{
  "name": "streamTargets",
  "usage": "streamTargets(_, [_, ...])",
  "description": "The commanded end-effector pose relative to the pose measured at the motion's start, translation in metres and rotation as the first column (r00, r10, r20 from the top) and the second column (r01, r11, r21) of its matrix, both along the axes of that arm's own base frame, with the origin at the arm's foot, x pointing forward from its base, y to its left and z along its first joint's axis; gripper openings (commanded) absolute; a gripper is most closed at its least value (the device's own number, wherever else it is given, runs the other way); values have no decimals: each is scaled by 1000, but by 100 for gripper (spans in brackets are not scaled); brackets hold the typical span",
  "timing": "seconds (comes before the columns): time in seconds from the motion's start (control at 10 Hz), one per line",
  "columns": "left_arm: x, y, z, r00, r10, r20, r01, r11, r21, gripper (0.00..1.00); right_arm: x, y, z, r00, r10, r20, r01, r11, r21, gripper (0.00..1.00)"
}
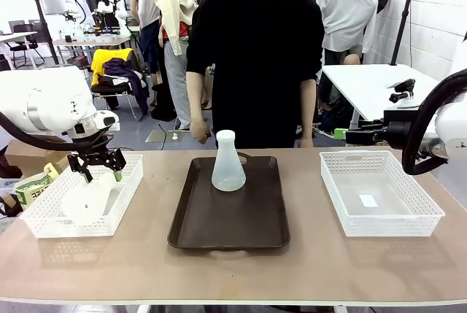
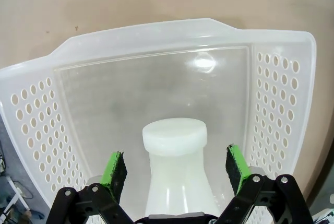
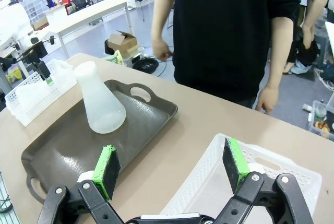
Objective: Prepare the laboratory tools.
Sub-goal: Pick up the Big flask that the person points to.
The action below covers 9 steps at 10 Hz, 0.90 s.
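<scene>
Left wrist view tells most of it: the left gripper (image 2: pixel 175 156) hangs inside the left basket (image 2: pixel 156 38) with its jaws spread wide. The neck of the lying flask (image 2: pixel 175 190) sits right between the green pads (image 2: pixel 116 167) with a gap on either side, so nothing is held. From where I stand, this looks like the pick-up of the second flask, with the gripper lined up and the grasp not yet taken. The next move would call for a little more descent, I think, then closing squarely on the neck below its rim. The frosted plastic looks slick, and the wide base may swing down once lifted.

That flask rests on its side or propped at a lean; I can't say which. Its long axis runs forward between the jaws, mouth pointing away from the wrist toward the basket's far wall, broad base back under the palm.

Front view shows the upright flask (image 1: pixel 228 165) well off to the left gripper's right, standing on the tray (image 1: pixel 226 229) with its neck straight up and its axis vertical. The person (image 1: pixel 252 50) stands behind the table (image 1: pixel 219 269), arms hanging.

The right gripper (image 3: pixel 171 151) is wide open too and grips nothing. Bare table lies ahead between its jaws, with the tray beyond one pad and the right basket (image 3: pixel 209 174) under the other.
</scene>
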<state>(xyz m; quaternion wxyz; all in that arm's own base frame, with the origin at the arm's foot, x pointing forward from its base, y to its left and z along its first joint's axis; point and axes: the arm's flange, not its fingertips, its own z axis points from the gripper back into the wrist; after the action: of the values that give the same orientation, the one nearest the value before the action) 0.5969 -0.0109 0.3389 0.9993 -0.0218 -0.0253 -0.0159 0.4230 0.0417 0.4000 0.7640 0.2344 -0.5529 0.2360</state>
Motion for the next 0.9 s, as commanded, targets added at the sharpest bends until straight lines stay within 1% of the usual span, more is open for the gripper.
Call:
streamTargets(0.0, [8, 5, 1, 1000, -4, -11, 4, 1000, -11, 100, -1, 0, -1, 1000, 0, -14, 0, 1000, 3, 100])
streamTargets(0.1, [10, 5, -1, 1000, -2, -7, 2, 1000, -2, 100, -1, 0, -1, 1000, 0, -14, 0, 1000, 3, 100])
streamTargets(0.2, [9, 4, -2, 1000, -11, 2, 11, 1000, 16, 94, -1, 0, -1, 1000, 0, -14, 0, 1000, 3, 100])
streamTargets(0.7, [7, -8, -15, 1000, -17, 16, 16, 997, 72, 6, -1, 0, -1, 1000, 0, -14, 0, 1000, 3, 100])
streamTargets(0.8, [7, -9, -16, 1000, -15, 19, 13, 996, 83, 0, -1, 0, -1, 1000, 0, -14, 0, 1000, 3, 100])
